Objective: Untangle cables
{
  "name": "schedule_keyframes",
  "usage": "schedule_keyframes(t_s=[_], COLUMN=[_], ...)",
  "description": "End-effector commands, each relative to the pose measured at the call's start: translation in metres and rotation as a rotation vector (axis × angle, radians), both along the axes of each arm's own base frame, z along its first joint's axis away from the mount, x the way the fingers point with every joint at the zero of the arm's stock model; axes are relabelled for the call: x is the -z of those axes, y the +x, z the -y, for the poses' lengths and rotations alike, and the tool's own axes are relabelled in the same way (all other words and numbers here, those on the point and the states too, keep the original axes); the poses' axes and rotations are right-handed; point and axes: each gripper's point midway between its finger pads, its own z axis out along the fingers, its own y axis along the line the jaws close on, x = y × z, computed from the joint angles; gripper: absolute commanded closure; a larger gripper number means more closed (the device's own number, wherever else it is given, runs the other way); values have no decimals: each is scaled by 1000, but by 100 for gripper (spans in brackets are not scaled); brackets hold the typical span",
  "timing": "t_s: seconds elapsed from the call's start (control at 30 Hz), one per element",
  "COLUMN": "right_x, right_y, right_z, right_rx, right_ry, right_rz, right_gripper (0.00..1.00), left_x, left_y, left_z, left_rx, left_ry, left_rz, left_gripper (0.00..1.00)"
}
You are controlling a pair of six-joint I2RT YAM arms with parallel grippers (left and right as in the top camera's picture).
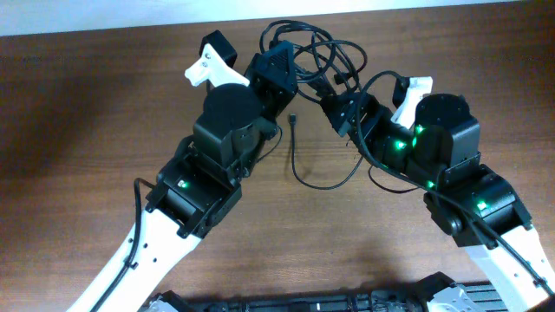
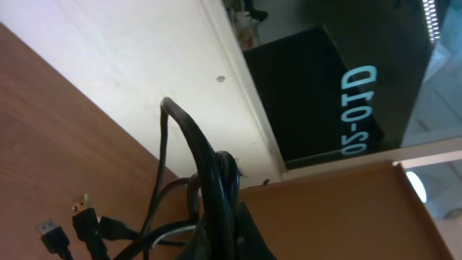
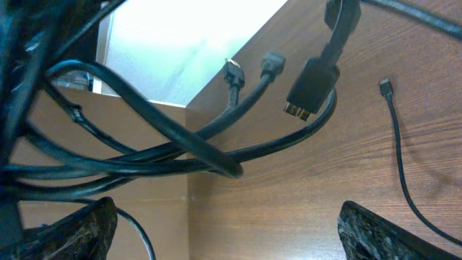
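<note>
Fingertips (image 3: 72, 224) of the right gripper (image 3: 224, 231) fill the bottom of the wrist view, dark and rough-padded. They're spread wide apart with nothing between them. Just ahead of them and a little higher, the cables (image 3: 180, 148) cross in a bundle of smooth, round, glossy black cords, several overlapping at one spot. Beyond that crossing dangle the plugs (image 3: 310, 90), one chunky and rectangular with a metal mouth, two smaller. Off to the right of the wrist view, a thin loose cord (image 3: 401, 166) lies alone on the wood-grain table (image 3: 339, 166), with a tiny connector at its tip.

Across the knot, the left gripper (image 1: 273, 74) is clamped tight. A stiff loop of cord rises straight out of its jaws, so it looks to be pinching a strand.

Danger now: if the right jaws close where the cords overlap, they'd likely catch several at once. Any pull against the left's hold would then cinch the knot rather than open it. Those blocky plugs could also hook in a loop on the way through.
</note>
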Motion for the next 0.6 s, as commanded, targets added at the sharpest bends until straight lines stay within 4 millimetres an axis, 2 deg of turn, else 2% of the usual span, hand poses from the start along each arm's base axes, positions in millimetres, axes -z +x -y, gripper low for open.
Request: schedule_keyframes(t_s=[0.0,0.3,0.57], right_x=[1,20,29], right_y=[2,19,23], right_z=[-3,-2,12], right_rx=[-7,32,111], right_ry=[13,-24,-75], right_rz=[-13,-53,-69], right_gripper=[4,5,9], left_x=[-12,-15,-14], left_y=[-2,-20,-20], left_z=[5,30,29], left_rx=[10,99,77], left_ry=[-56,-66,-80], left_rz=[22,28,15], left_gripper=[100,100,100])
